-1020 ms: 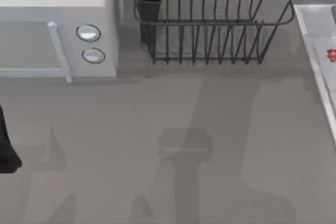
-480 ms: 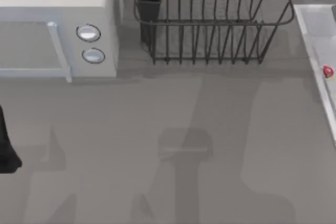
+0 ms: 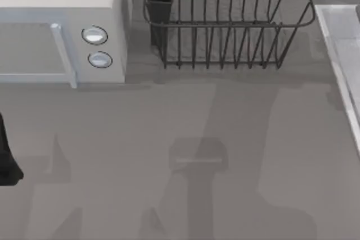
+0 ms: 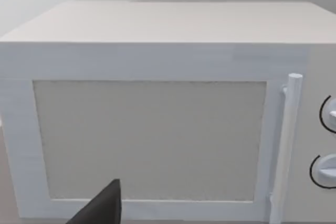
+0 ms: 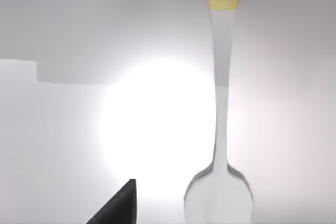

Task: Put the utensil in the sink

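The utensil (image 5: 224, 103) is a white spoon whose handle end carries a red rose. It lies flat on the pale floor of the sink (image 5: 73, 140), free of any grip. One dark fingertip (image 5: 118, 205) of my right gripper shows close to the spoon's bowl, apart from it. In the top view the sink (image 3: 339, 71) runs along the table's right edge, with its light raised rim showing. My left arm (image 3: 7, 158) is parked at the table's left edge, and one of its fingertips (image 4: 100, 209) points at the microwave door.
A white microwave (image 3: 56, 21) with two round knobs stands at the back left. A dark wire dish rack (image 3: 225, 21) with a black cup holder stands at the back middle. Arm shadows lie across the grey tabletop (image 3: 185, 139).
In the top view the spoon's red end slid down along the sink's inside and has now gone from sight. The left arm has not moved.
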